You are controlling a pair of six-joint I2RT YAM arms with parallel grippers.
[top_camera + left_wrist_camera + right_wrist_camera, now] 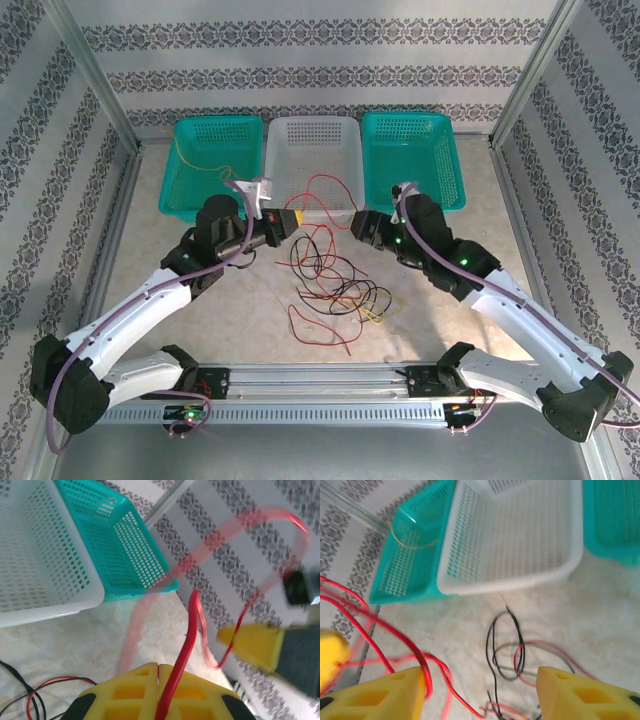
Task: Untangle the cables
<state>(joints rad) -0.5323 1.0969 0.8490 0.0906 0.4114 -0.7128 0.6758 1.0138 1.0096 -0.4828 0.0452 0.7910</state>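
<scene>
**Red strand in the pinch, most of the knot yet to go**

From overhead, we have the left gripper (285, 222) and the right gripper (362, 226) facing each other, tips near. The red cable (322, 180) loops up beyond them, over the near rim of the white basket (310, 213). Behind both grippers, toward the arm bases, sit the cables (335, 285). They are red and black with a touch of yellow, and the strands cross over one another on the table (400, 330). That heap looks barely thinned to us.

On to the left wrist view. The left gripper's yellow fingers are pressed together on the red cable, which rises straight out from between the tips and then curls away ahead, blurred. More red and black strands lie low and to its left.

In the right wrist view, the right gripper's fingers stand well spread, with nothing between them. The red cable runs just against the inner side of its left finger but is not clamped. Ahead of the tips, black and red loops lie crossed. Further ahead and to the left, a yellow cable (417, 545) lies in the teal basket (405, 580).

We reckon one strand is sorted, one is being drawn free, and the bulk is left to separate.
</scene>
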